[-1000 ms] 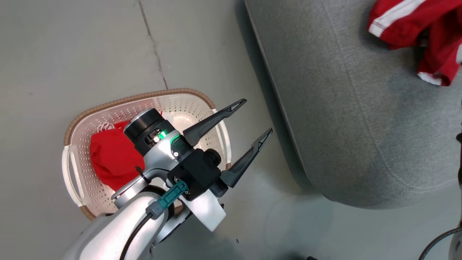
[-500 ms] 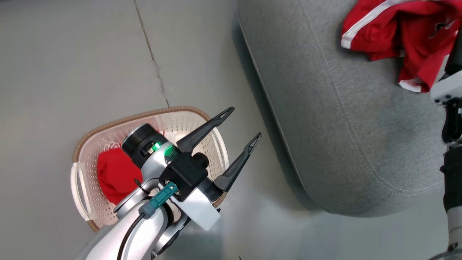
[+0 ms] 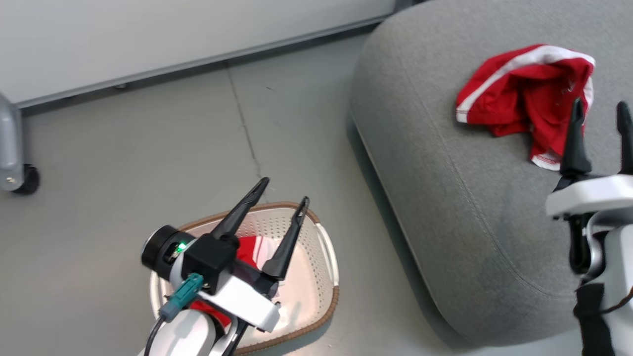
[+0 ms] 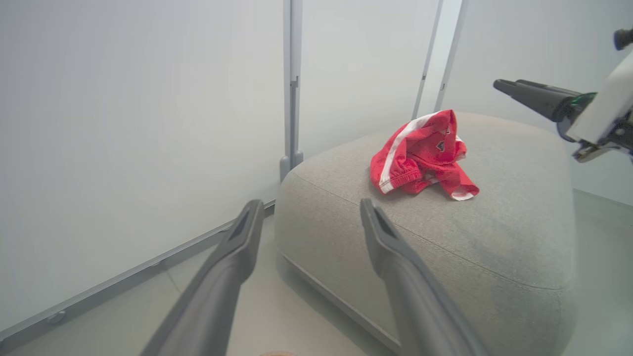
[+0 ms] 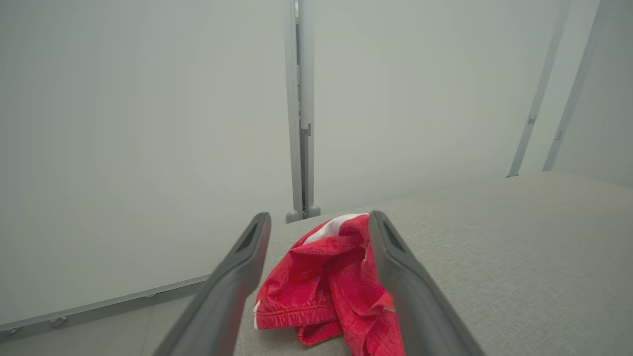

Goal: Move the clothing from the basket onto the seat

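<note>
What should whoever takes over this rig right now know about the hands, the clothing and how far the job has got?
Left hand: open, empty, over the basket, which stands on the floor beside the seat.
Right hand: open, empty, over the seat, close to the clothing there.
Done: the garment on the seat, red with a white stripe, lies crumpled on top.
Left: the garment in the basket, red and white, is partly hidden by the left arm. It needs picking up and placing on the seat.
</note>
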Tool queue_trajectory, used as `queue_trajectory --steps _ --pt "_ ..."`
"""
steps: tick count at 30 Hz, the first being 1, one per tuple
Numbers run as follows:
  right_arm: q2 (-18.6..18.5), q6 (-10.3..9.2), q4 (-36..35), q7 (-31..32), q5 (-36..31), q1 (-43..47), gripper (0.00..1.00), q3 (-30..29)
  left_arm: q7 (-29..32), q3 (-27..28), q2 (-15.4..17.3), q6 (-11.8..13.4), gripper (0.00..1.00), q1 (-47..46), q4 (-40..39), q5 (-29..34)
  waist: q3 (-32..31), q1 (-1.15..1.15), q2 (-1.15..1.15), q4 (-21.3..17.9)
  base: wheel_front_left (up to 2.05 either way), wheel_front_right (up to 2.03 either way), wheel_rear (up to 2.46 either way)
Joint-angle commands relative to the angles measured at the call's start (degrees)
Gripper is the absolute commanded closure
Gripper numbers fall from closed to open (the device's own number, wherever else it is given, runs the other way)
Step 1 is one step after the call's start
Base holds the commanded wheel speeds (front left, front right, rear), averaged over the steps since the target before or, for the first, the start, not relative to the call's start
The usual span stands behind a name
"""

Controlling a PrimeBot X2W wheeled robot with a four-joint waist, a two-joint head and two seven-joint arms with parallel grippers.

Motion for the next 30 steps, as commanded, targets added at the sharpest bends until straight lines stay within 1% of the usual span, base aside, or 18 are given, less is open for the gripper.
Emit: queue_trajectory --steps 1,4,9,14,18,21,24,30 --pt "0.53 0.01 -1.79 0.03 0.52 2.33 0.00 1.14 -0.47 0.98 0.23 1.02 0.00 1.22 0.39 -0.54 -2.98 0.00 0.00 3.34 0.00 0.00 0.00" --pt "0.75 0.00 -5.56 0.54 0.73 5.64 0.00 3.28 -1.28 2.70 0.20 2.63 0.00 2.47 0.53 -1.62 -4.42 0.00 0.00 5.46 0.00 0.00 0.00" --pt "1.72 0.01 -12.45 3.30 1.47 10.48 0.00 6.09 -2.39 6.11 0.81 4.93 0.00 3.73 0.64 -3.21 -5.92 0.00 0.00 9.48 0.00 0.00 0.00" --pt "2.07 0.00 -18.39 5.72 1.87 14.34 0.00 7.95 -3.67 9.60 1.26 6.25 0.00 5.07 0.68 -5.18 -7.18 0.00 0.00 13.34 0.00 0.00 0.00" --pt "2.16 0.01 -21.67 7.13 2.24 16.90 0.00 8.84 -4.40 12.74 1.77 7.43 0.00 6.53 0.67 -6.49 -8.33 0.00 0.00 16.10 0.00 0.00 0.00" --pt "2.17 0.01 -23.15 8.14 2.74 18.56 0.00 9.52 -4.82 14.84 2.27 7.70 0.00 7.75 0.78 -7.28 -9.23 0.00 0.00 17.72 0.00 0.00 0.00" --pt "2.13 0.01 -23.90 8.83 3.10 20.26 0.00 10.10 -5.05 16.33 2.44 7.45 0.00 9.21 0.73 -8.13 -10.36 0.00 0.00 18.88 0.00 0.00 0.00" --pt "2.13 0.01 -24.90 9.94 2.84 23.31 0.00 10.62 -5.26 18.64 2.32 7.82 0.00 12.07 -0.28 -8.94 -12.32 0.00 0.00 19.96 0.00 0.00 0.00"
